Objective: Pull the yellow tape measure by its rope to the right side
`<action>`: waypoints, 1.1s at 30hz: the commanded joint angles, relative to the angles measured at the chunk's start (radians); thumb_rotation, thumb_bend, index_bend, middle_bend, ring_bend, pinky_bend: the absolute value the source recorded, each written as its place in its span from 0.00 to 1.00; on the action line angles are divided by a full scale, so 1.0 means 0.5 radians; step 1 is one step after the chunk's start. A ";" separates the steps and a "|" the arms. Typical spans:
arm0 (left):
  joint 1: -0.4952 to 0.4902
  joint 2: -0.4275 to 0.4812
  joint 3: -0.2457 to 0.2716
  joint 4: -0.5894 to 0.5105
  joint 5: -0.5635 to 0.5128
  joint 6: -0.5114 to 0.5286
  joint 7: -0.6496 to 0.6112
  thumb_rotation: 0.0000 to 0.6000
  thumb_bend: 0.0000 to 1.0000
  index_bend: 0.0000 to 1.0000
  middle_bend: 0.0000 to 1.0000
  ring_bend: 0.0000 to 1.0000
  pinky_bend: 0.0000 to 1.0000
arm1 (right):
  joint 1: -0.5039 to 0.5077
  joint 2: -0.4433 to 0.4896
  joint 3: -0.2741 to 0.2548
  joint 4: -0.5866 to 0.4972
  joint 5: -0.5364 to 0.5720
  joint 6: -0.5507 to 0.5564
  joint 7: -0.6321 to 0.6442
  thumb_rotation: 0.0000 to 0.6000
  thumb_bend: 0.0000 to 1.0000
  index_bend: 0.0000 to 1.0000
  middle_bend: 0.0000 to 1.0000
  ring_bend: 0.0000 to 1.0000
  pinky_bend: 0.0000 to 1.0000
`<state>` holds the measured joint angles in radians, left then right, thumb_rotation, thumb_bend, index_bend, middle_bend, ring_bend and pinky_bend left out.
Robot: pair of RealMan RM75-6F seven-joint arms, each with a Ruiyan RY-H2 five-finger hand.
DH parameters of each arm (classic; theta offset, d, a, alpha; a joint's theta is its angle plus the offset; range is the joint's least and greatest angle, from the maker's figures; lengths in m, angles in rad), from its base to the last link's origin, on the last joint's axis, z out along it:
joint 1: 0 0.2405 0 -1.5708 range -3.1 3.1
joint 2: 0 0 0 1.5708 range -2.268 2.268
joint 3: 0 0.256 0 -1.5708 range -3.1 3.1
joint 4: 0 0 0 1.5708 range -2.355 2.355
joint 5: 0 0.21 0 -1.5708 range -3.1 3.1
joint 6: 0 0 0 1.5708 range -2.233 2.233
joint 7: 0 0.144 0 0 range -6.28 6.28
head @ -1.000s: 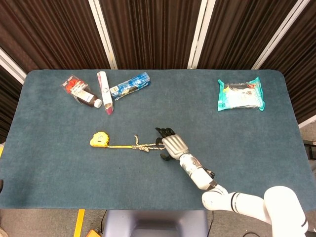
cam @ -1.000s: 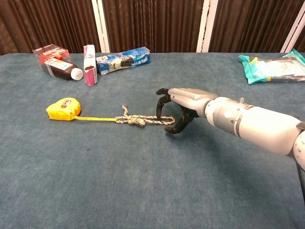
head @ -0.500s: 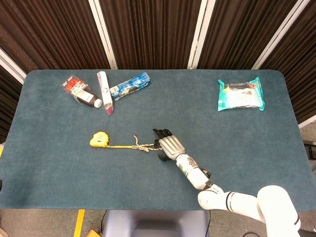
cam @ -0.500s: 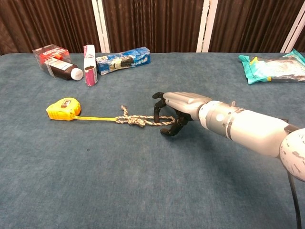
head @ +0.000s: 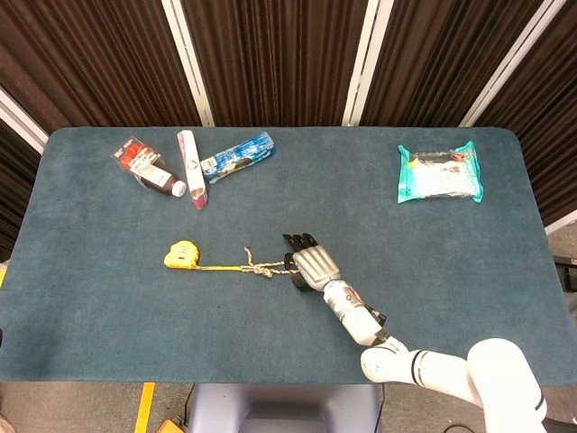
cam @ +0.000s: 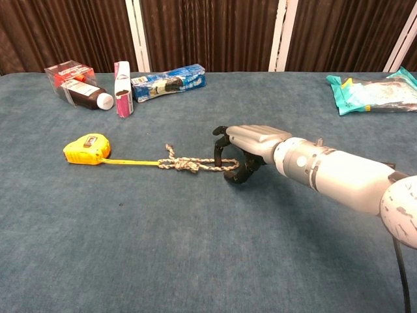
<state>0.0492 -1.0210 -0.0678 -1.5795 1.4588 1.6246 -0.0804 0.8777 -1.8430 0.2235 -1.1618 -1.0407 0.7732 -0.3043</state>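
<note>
Seemingly right hand (cam: 242, 151) hides rope (cam: 189, 164) end

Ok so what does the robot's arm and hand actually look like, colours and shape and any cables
Only the right arm shows: a smooth, rounded tube in glossy white and light grey, with a bulbous white joint near the frame's edge. The right hand has a silver-grey back plate and black fingers. A thin dark cable hangs below the arm. No markings are legible.

Bare table (head: 433, 271) lies right of the rope (head: 261, 268).
</note>
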 commanded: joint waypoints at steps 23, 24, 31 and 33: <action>-0.004 0.004 -0.015 -0.011 -0.012 -0.010 0.004 1.00 0.40 0.12 0.00 0.00 0.19 | -0.025 0.082 0.003 -0.067 0.000 0.105 -0.055 1.00 0.55 0.89 0.17 0.08 0.00; 0.003 0.006 -0.010 -0.011 -0.008 -0.001 0.000 1.00 0.40 0.12 0.00 0.00 0.19 | -0.028 0.097 0.000 -0.072 -0.001 0.111 -0.062 1.00 0.55 0.89 0.17 0.08 0.00; 0.002 0.002 0.001 -0.019 0.010 -0.004 0.028 1.00 0.40 0.12 0.00 0.00 0.20 | -0.064 0.221 -0.020 -0.148 -0.013 0.150 -0.100 1.00 0.55 0.90 0.17 0.08 0.00; 0.002 0.001 0.002 -0.019 0.007 -0.008 0.034 1.00 0.40 0.12 0.00 0.00 0.20 | -0.077 0.264 -0.030 -0.176 -0.022 0.166 -0.113 1.00 0.55 0.90 0.17 0.08 0.00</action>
<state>0.0506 -1.0204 -0.0668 -1.5894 1.4626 1.6214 -0.0634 0.8442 -1.7212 0.2127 -1.2414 -1.0483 0.8506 -0.3557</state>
